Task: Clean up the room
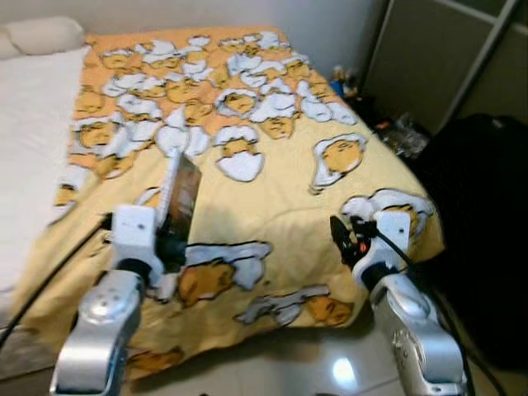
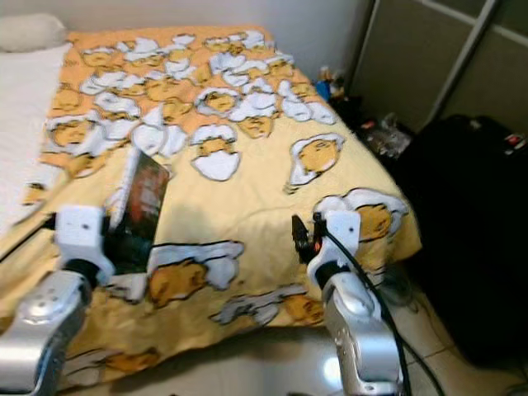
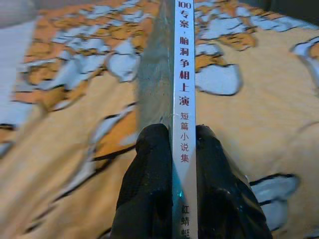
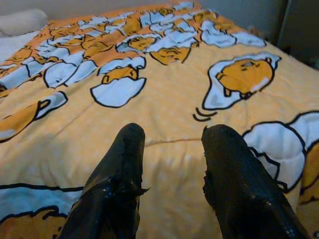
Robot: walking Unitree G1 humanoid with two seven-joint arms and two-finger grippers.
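Already I had the thin dark-covered paperback book (image 1: 180, 198) clamped in the left tool (image 3: 169, 164), held upright over the yellow cartoon-egg quilt on the bed (image 1: 272, 206), its long axis rising away from the fingers, white spine with Chinese print facing the wrist camera. My right tool (image 4: 172, 169) hovered parted and empty, well to the right.

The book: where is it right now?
The book stands upright, clamped in the left gripper over the yellow patterned blanket near the bed's foot, on the robot's left.
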